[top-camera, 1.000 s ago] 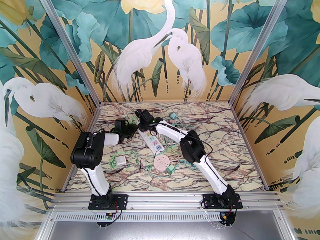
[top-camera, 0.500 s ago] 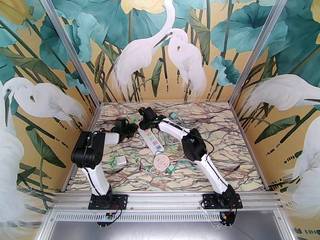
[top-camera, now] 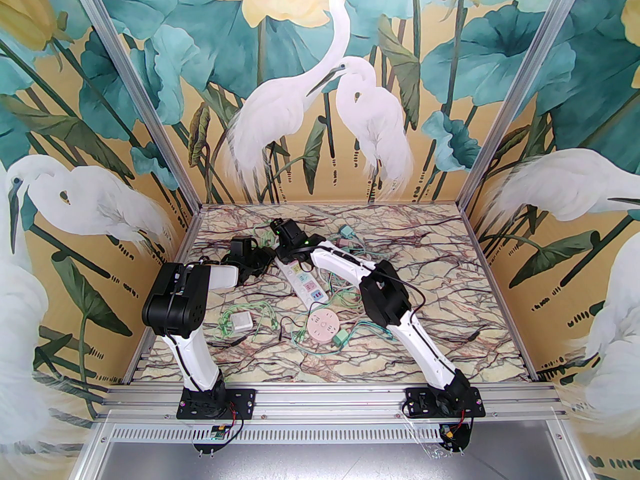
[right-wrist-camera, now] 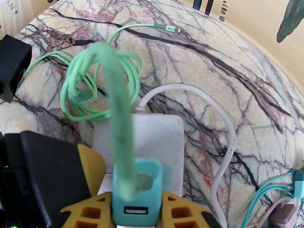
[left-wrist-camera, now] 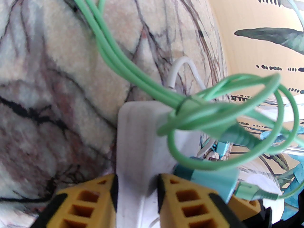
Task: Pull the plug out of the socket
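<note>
Right wrist view: the teal plug (right-wrist-camera: 136,193) stands upright on the far end of the white strip (right-wrist-camera: 156,136). The yellow right fingers (right-wrist-camera: 182,210) are drawn in narrowly on its two side faces. The prongs are hidden, so it cannot be told whether they have left the socket. A green cable (right-wrist-camera: 120,117), blurred, rises from the top of the plug toward a loose coil (right-wrist-camera: 83,95) lying on the surface (right-wrist-camera: 213,68) beyond the strip. The strip's own white cord (right-wrist-camera: 232,139) loops away on the other side.

Left wrist view: the left fingers (left-wrist-camera: 83,198) clamp the strip (left-wrist-camera: 140,146) across its width, just beside the plug (left-wrist-camera: 209,179). Green cable is draped over the strip's end.

Top external view: both arms meet at the far end of the strip (top-camera: 310,288), toward the back of the surface and left of centre. A round pink hub (top-camera: 324,327) lies nearer the bases, well apart from the grasp.

Step in hand, as judged: extraction of the plug.
- The pull should run straight along the prong axis, directly away from the strip's face. Any rocking or tilt is likely to bind the prongs.
- The left fingers must press the strip firmly down, or it will rise with the plug and nothing will separate.
- The grip belongs on the plug body, never on the cable.
- The coil looks slack enough to follow, though it could snag on the left fingers.
</note>
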Action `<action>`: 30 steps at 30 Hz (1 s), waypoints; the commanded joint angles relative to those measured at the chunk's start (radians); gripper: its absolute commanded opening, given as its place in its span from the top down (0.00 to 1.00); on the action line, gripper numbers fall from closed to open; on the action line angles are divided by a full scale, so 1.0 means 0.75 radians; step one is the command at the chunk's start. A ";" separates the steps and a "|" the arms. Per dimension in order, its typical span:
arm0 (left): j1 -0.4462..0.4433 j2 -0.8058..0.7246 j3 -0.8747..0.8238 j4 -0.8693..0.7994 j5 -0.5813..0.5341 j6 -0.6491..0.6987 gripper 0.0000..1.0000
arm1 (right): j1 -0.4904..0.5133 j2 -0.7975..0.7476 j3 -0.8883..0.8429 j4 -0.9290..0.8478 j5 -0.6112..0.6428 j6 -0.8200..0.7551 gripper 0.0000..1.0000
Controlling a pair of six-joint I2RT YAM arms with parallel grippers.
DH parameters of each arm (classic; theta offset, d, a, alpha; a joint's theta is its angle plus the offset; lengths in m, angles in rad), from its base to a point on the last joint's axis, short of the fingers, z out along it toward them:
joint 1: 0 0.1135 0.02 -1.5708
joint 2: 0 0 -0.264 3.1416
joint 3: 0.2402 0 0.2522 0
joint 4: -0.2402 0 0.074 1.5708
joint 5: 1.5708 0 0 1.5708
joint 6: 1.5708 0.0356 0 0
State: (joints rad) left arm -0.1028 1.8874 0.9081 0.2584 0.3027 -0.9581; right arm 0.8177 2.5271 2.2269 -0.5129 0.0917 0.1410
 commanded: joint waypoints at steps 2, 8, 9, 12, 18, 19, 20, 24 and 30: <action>-0.004 0.067 -0.008 -0.146 -0.031 -0.005 0.66 | 0.042 -0.068 0.025 -0.040 0.023 -0.039 0.76; -0.004 0.069 -0.009 -0.148 -0.031 -0.005 0.66 | 0.002 -0.096 0.017 -0.013 -0.010 0.031 0.76; -0.004 0.071 -0.010 -0.147 -0.030 -0.006 0.66 | -0.014 -0.106 0.005 -0.004 -0.039 0.058 0.76; -0.004 0.072 -0.008 -0.144 -0.027 -0.004 0.66 | -0.053 -0.151 -0.064 0.051 -0.098 0.126 0.76; -0.004 0.071 -0.008 -0.148 -0.027 -0.005 0.66 | -0.134 -0.254 -0.233 0.173 -0.140 0.235 0.76; -0.004 0.069 -0.008 -0.147 -0.028 -0.004 0.66 | -0.145 -0.268 -0.258 0.190 -0.149 0.252 0.76; -0.004 0.067 -0.006 -0.148 -0.029 -0.003 0.66 | -0.160 -0.279 -0.278 0.200 -0.151 0.265 0.76; -0.004 0.063 -0.006 -0.141 -0.024 0.005 0.66 | -0.216 -0.269 -0.292 0.178 -0.149 0.328 0.75; -0.004 0.060 -0.009 -0.135 -0.021 0.005 0.65 | -0.302 -0.243 -0.352 0.201 -0.226 0.434 0.75</action>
State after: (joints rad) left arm -0.1047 1.8919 0.9138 0.2584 0.3065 -0.9581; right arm 0.6037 2.3493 1.9858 -0.3874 -0.0391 0.4030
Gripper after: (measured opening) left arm 0.349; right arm 0.287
